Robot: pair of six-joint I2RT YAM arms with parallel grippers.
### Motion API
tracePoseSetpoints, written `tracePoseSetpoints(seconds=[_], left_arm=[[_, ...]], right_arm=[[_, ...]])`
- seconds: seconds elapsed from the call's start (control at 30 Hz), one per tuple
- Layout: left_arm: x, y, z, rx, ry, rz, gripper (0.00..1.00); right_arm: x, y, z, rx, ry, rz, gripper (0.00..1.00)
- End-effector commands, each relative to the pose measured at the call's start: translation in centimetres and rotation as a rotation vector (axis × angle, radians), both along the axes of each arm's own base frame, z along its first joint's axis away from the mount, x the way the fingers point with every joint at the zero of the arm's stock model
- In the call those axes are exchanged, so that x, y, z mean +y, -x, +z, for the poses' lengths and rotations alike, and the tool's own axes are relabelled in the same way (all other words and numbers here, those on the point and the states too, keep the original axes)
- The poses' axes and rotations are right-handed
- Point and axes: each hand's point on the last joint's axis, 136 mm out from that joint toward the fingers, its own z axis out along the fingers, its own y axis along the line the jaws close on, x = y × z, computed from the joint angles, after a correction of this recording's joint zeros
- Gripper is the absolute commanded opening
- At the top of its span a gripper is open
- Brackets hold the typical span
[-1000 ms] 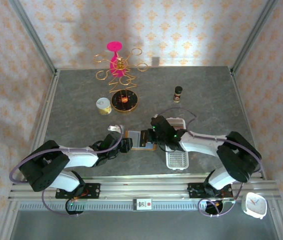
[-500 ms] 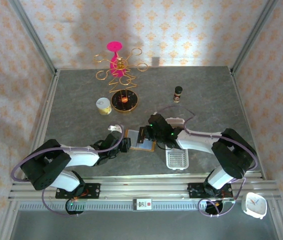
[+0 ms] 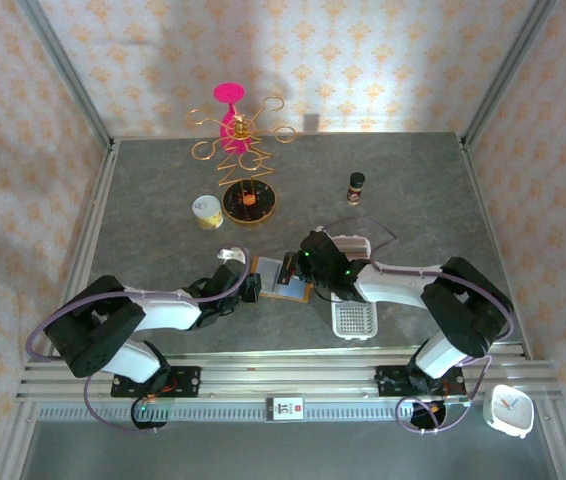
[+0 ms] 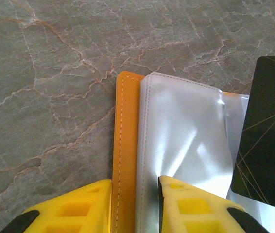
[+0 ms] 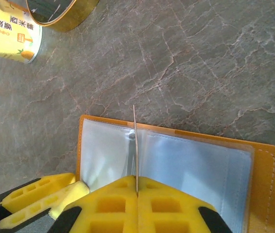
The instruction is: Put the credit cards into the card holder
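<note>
Jaws in the top view: left gripper (image 3: 256, 288) and right gripper (image 3: 298, 271) flank the open card holder (image 3: 275, 292) mid-table. Left wrist: jaws slightly apart astride its orange edge. Right wrist: jaws pressed together, pinching a credit card (image 5: 135, 145) edge-on over its pockets

Card holder (image 3: 281, 281) lying open mid tabletop (image 3: 163, 200) (a claw at each end)
Left claw (image 4: 135, 189) over its left edge, right claw (image 5: 136, 182) above it pinching a credit card (image 5: 135, 141) on edge; tray (image 3: 353, 318) just right, can (image 3: 207, 211) behind-left.
</note>
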Motion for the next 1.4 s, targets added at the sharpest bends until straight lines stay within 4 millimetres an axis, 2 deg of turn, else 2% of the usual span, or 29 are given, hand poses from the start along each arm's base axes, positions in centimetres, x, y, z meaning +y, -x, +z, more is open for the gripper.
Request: tracePoseSetpoints(seconds=[0.0,0.23,0.93,1.37], left_arm=[[0.4,0.8,-1.5,0.049,-0.055,-0.014,0.27],[0.3,0.9,-1.5,0.053,-0.057,-0.016,0.27],[0.1,0.9,-1.6,0.054,-0.049,-0.023,0.27],[-0.1,0.9,-1.6,0.054,-0.046,-0.027,0.27]], right_arm=[[-0.5,-1.1,2.1,-0.060,-0.058,-0.068,0.00],[-0.5,-1.1,2.6,-0.068,-0.112,-0.093,0.00],[-0.8,0.1,-1.0,0.019,-0.079,-0.081,0.00],[1.0,1.9,-2.8,0.109,-0.111,0.010,0.00]])
